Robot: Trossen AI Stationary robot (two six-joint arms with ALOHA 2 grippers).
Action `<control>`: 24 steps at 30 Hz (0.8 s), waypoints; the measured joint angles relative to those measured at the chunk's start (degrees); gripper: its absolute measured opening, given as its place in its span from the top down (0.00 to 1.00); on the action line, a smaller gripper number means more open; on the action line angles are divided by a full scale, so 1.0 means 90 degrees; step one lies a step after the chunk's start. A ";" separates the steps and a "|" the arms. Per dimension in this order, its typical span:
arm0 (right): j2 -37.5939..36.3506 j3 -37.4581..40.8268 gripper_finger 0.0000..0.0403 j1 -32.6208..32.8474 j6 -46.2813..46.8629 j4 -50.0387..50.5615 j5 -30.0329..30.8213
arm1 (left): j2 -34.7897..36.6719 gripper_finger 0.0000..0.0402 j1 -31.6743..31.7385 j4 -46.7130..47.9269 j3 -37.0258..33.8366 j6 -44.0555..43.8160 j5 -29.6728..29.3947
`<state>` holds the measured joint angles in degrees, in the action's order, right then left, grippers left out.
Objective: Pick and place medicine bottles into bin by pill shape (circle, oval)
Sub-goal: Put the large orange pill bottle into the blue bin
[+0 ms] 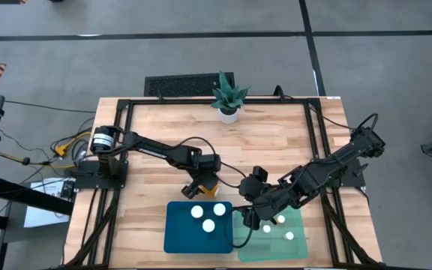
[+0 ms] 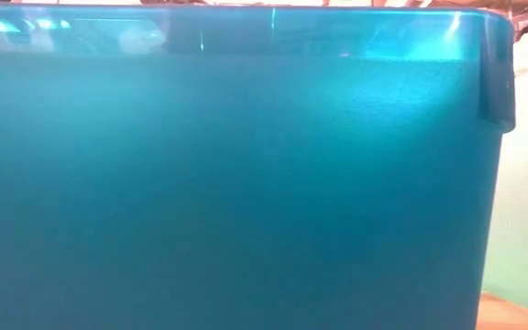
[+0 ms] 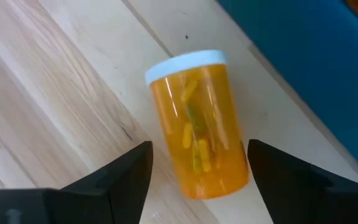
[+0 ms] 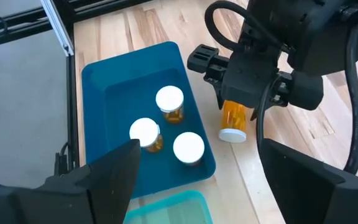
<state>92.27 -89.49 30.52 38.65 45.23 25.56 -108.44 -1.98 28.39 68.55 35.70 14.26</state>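
- Pale wood-grain plank bench [image 1: 156,120] with a black frame
- Dark blue shallow plastic tray [image 1: 175,236]; pale mint green plastic tray [image 1: 298,247]
- Amber-orange bottle [image 3: 199,134], white cap, yellow pills inside
- Green spiky plant in a white pot [image 1: 228,96]
- Dark fingers [image 3: 126,180]

Two dark arms reach inward over the table's front half. The left gripper [image 1: 199,185] points down, its fingers [image 3: 126,174] partly open, wrist bent at the end of a long, outstretched forearm. The right gripper [image 1: 252,217] angles low, jaws parted, elbow folded back.
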 joint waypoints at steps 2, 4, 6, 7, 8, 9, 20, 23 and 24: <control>0.0000 0.0000 0.16 0.0000 0.0000 -0.0002 0.0000 | -0.0017 0.37 0.0000 0.0007 0.0000 0.0000 -0.0024; 0.0000 0.0000 0.17 0.0015 -0.0001 -0.0011 0.0000 | -0.0064 0.37 0.0000 0.0021 -0.0001 0.0000 -0.0082; 0.0000 0.0000 0.17 0.0022 0.0000 -0.0015 0.0000 | -0.0112 0.37 0.0000 0.0041 -0.0019 0.0000 -0.0117; 0.0000 0.0000 0.17 0.0022 0.0000 -0.0017 0.0000 | -0.0144 0.37 0.0000 -0.0015 -0.0017 -0.0003 -0.0126; 0.0000 0.0000 0.17 0.0022 -0.0002 -0.0015 0.0000 | -0.0158 0.37 0.0000 0.0029 -0.0017 -0.0032 -0.0163; 0.0000 0.0000 0.17 0.0022 -0.0001 -0.0019 0.0000 | -0.0158 0.37 0.0000 0.0056 -0.0022 -0.0050 -0.0193; -0.0002 0.0000 0.17 0.0022 -0.0002 -0.0017 0.0000 | -0.0155 0.58 0.0000 -0.0060 -0.0019 -0.0113 -0.0398; -0.0002 0.0000 0.18 0.0024 -0.0002 0.0000 0.0000 | -0.0155 0.59 0.0000 -0.0158 -0.0019 -0.0196 -0.0419; -0.0002 0.0000 0.18 0.0024 -0.0002 0.0002 0.0000 | -0.0155 0.58 0.0000 -0.0157 -0.0019 -0.0229 -0.0467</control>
<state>92.25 -89.49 30.74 38.63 45.25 25.56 -109.84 -1.98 26.98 68.38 33.64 10.06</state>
